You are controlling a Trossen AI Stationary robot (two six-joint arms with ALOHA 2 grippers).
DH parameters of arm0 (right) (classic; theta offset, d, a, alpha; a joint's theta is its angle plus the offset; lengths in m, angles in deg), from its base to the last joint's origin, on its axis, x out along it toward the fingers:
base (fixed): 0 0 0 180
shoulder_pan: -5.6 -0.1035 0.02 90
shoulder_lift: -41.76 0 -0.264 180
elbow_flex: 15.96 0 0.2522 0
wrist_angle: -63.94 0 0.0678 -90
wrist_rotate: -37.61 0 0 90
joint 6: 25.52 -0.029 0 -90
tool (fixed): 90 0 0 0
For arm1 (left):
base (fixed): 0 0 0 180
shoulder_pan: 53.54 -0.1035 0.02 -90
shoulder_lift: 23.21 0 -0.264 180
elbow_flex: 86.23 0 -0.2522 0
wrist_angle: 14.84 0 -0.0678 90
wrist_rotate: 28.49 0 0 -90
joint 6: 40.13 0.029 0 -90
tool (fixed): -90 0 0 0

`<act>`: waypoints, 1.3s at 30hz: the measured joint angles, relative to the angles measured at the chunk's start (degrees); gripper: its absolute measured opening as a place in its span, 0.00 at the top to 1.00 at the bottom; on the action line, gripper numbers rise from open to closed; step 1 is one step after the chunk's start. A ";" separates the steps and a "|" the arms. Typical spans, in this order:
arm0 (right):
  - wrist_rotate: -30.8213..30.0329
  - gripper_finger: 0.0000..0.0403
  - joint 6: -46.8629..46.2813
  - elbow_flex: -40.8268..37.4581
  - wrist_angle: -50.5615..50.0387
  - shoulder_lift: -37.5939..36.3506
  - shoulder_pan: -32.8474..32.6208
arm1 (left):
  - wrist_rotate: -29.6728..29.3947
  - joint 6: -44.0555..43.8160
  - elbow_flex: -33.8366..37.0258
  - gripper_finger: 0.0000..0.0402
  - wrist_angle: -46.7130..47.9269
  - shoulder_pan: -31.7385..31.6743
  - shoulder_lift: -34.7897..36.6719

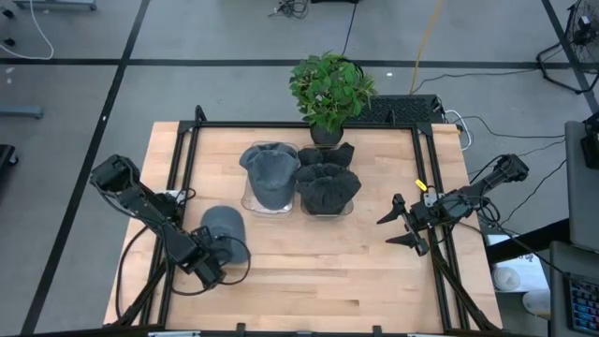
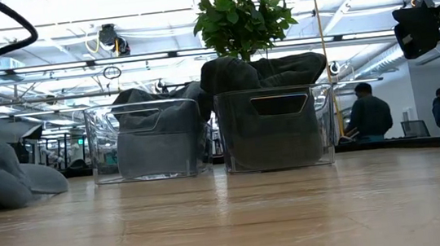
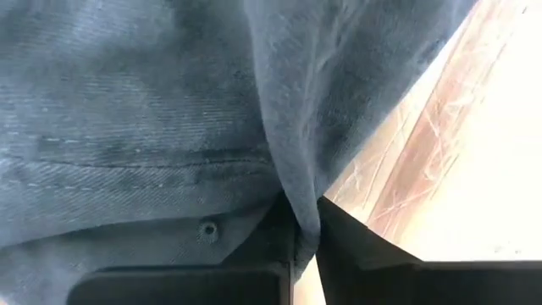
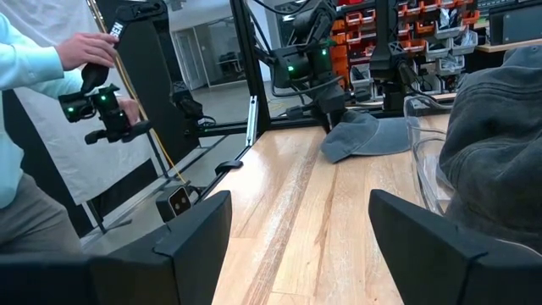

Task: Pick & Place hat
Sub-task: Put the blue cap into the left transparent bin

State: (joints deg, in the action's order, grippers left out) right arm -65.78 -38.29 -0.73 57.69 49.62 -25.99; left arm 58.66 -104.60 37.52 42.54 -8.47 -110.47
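- Two clear plastic bins sit side by side near the middle of the wooden table (image 1: 309, 271): the left bin (image 1: 267, 201) holds a grey cap (image 1: 270, 171), and the right bin (image 1: 328, 206) is heaped with darker caps (image 1: 328, 183).
- One more grey cap, the loose hat (image 1: 223, 225), lies flat on the table toward the left arm's side, apart from the bins; in the low view it shows at the left edge as a slumped grey shape (image 2: 4, 174).
- Left gripper (image 1: 223, 255) is low at the near edge of the loose hat, and the left wrist view shows its fingers (image 3: 339, 237) pinched together on a fold of the hat's grey denim fabric (image 3: 169, 110), with bare wood showing just beside it.
- Right gripper (image 1: 402, 225) hovers above the table on the right side, well apart from both bins, jaws spread wide with nothing between them; its fingers (image 4: 195, 224) frame the table in the right wrist view.
- Behind the bins stands a leafy green potted plant (image 1: 329, 89), just beyond the right bin.
- A person in a light blue sleeve (image 4: 34, 76) stands beside the table holding a handheld device (image 4: 102, 106), seen in the right wrist view.
- Farther off in the low view, one person stands and another sits in the room behind the table.
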 joint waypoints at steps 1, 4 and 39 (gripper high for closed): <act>0.00 0.34 0.01 0.02 -0.02 -0.02 0.01 | 0.50 0.52 -0.17 0.95 0.00 -0.04 -0.04; 0.00 0.34 0.01 0.02 -0.02 -0.02 0.00 | 2.78 0.74 -1.52 0.96 -0.02 -0.41 -0.17; 0.00 0.34 0.01 0.00 -0.02 0.00 0.00 | 7.87 -2.18 -38.88 0.96 16.08 -16.18 1.47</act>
State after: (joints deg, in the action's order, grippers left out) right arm -65.78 -38.28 -0.72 57.67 49.62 -25.99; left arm 66.53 -106.78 -1.36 58.62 -24.65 -109.01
